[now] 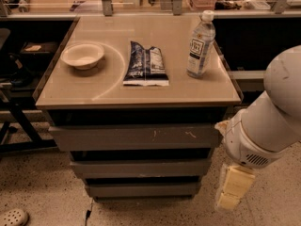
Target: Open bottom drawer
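Observation:
The bottom drawer is the lowest and smallest of three grey fronts, plain and handleless, and it stands shut, flush under the middle front. My gripper hangs pale and cream-coloured from the white arm at the lower right. It is just right of the cabinet's front corner, at about the height of the bottom drawer, and apart from it.
The top drawer front has white scratch marks. On the tan tabletop stand a bowl, a snack bag and a water bottle. A shoe lies on the speckled floor at the left.

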Tool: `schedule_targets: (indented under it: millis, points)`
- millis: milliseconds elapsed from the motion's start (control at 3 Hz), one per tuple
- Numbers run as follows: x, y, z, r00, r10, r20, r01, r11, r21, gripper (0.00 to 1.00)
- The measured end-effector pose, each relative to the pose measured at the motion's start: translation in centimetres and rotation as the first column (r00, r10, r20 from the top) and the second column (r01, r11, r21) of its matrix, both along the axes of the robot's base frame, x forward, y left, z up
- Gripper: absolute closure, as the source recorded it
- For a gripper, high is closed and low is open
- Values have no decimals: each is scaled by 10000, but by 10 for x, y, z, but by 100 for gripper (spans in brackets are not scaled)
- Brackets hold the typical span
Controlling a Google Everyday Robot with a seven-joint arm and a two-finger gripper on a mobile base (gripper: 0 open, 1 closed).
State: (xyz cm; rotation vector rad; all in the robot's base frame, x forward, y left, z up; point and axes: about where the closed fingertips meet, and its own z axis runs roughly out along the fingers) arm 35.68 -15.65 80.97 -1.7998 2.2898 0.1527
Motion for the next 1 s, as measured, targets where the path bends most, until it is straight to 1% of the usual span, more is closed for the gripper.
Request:
schedule_targets:
  millis: [333, 667, 1000]
  points:
    - [-15, 12, -28, 9987, -3, -509, 30, 9986, 523, 0]
    - [-37, 40, -99, 9895, 18, -1448, 155, 9929, 1177, 0]
    - [-49, 63, -178, 9775, 44, -2110, 272, 9888, 1467, 0]
